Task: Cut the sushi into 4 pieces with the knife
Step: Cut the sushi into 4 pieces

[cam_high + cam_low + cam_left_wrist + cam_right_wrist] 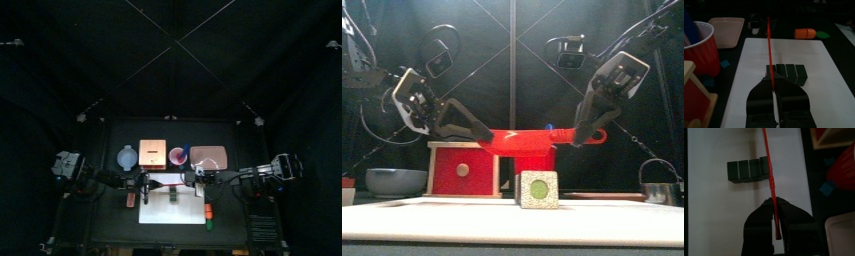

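The dark green sushi roll (785, 71) is shown lying on the white cutting board (831, 90) at the counter's front edge, with a red toy knife (523, 141) held over it, clamped at either end by the left fingers (764, 99) and right fingers (763, 220).

We see a smooth red plastic knife (769, 45), a matt white board (821, 75) and a pale wooden box (462, 168).

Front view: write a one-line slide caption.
The left gripper and right gripper hold red knife above sushi roll on white board.
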You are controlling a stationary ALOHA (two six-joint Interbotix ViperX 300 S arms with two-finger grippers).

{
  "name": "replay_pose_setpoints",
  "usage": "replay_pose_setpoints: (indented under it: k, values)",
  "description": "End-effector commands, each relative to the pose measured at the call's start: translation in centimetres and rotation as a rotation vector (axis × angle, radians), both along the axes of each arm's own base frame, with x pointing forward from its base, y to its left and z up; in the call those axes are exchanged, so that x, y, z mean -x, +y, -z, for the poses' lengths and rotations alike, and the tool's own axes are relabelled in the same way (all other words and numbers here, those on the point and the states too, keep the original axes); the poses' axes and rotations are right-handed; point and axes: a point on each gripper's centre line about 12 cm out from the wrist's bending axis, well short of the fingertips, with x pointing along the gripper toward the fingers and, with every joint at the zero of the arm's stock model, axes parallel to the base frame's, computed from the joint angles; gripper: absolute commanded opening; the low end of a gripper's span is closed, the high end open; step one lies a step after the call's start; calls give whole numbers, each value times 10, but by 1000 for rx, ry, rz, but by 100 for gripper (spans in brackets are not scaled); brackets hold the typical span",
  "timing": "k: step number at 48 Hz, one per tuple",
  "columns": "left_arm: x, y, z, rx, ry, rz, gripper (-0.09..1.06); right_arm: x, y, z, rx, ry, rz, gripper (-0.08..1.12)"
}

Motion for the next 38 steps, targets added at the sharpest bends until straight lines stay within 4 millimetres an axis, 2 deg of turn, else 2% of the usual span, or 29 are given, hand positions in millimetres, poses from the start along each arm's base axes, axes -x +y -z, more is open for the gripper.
replay_pose_setpoints:
  k: [1, 38]
  values:
    - [-11, -8, -6, 5, -31, 19, 14, -5, 3, -9, -7, -26, -2, 11]
    - [-13, -11, 20, 7, 73, 14, 14, -11, 6, 24, -12, 72, -6, 11]
